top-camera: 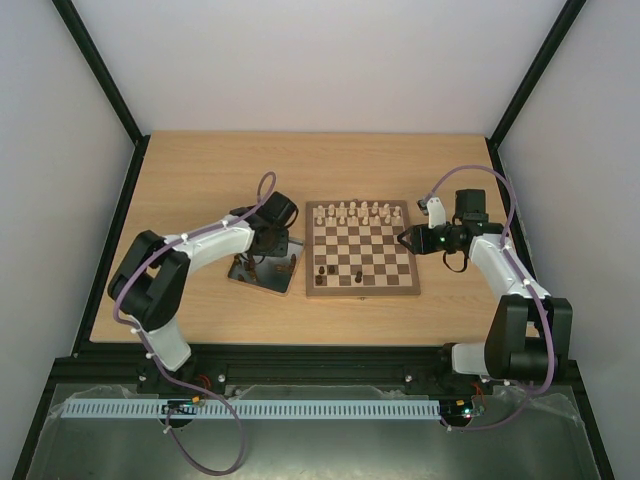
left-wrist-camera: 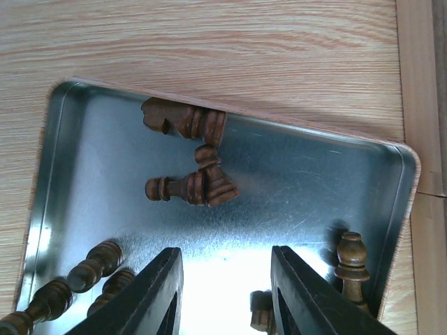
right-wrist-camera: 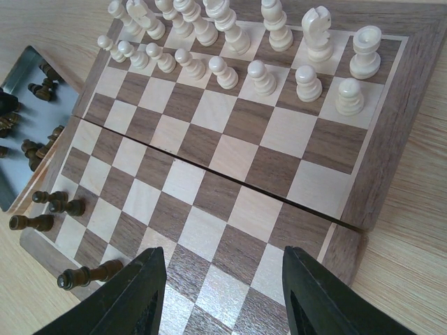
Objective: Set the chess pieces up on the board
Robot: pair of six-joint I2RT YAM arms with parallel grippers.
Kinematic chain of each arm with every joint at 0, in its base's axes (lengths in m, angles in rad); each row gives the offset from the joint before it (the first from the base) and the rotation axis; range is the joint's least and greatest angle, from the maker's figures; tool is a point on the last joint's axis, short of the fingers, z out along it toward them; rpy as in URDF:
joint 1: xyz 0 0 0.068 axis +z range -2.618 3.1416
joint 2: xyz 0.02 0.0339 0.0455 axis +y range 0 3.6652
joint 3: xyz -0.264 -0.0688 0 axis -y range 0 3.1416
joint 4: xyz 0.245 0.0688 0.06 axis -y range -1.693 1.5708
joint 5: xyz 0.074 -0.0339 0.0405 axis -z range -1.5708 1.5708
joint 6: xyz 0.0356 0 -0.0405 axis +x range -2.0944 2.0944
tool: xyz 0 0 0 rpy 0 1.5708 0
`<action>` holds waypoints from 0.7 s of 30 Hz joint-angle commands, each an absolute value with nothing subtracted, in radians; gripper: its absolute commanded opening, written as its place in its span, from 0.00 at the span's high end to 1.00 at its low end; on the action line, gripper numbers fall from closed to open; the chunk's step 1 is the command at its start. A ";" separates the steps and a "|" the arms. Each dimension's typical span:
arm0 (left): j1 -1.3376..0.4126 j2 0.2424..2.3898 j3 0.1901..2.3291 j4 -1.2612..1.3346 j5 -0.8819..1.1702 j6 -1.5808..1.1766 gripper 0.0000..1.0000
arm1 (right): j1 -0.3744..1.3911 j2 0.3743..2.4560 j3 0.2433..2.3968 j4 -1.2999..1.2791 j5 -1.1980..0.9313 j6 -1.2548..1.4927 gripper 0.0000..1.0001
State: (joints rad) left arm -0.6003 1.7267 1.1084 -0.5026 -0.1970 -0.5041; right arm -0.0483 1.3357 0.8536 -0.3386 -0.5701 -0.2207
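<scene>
The board (top-camera: 365,255) lies at the table's middle, and its near-left corner holds a few dark chess pieces (top-camera: 325,270). In the right wrist view all of them stand upright. More dark pieces lie in the metal tray (left-wrist-camera: 300,181): a knight (left-wrist-camera: 183,120), a toppled piece (left-wrist-camera: 188,187), several at the lower left (left-wrist-camera: 94,265) and one at the right. My left gripper (left-wrist-camera: 225,252) hangs open over the tray (top-camera: 250,275) with nothing between its fingers. My right gripper (right-wrist-camera: 223,252) is open above the board's (right-wrist-camera: 230,150) right edge and holds nothing.
Cream pieces (top-camera: 355,212) fill the board's two far rows (right-wrist-camera: 230,42). The tray (right-wrist-camera: 28,118) touches the board's left edge. A small dark piece (left-wrist-camera: 262,310) lies close by my left gripper's right finger. Bare wooden tabletop (top-camera: 200,180) surrounds both.
</scene>
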 commanded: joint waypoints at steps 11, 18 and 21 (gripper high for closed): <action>-0.522 1.824 1.186 -0.463 -0.195 -0.589 0.70 | -0.044 1.342 0.860 -0.389 -0.589 -0.235 0.51; -0.516 1.887 1.242 -0.448 -0.216 -0.582 0.74 | -0.044 1.345 0.859 -0.391 -0.588 -0.238 0.51; -0.510 1.918 1.263 -0.449 -0.215 -0.573 0.75 | -0.044 1.348 0.859 -0.392 -0.589 -0.239 0.51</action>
State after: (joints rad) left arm -0.5201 1.8797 1.2194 -0.4541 -0.1955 -0.5732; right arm -0.0483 1.3365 0.8536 -0.3389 -0.5716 -0.2222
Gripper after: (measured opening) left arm 0.259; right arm 0.488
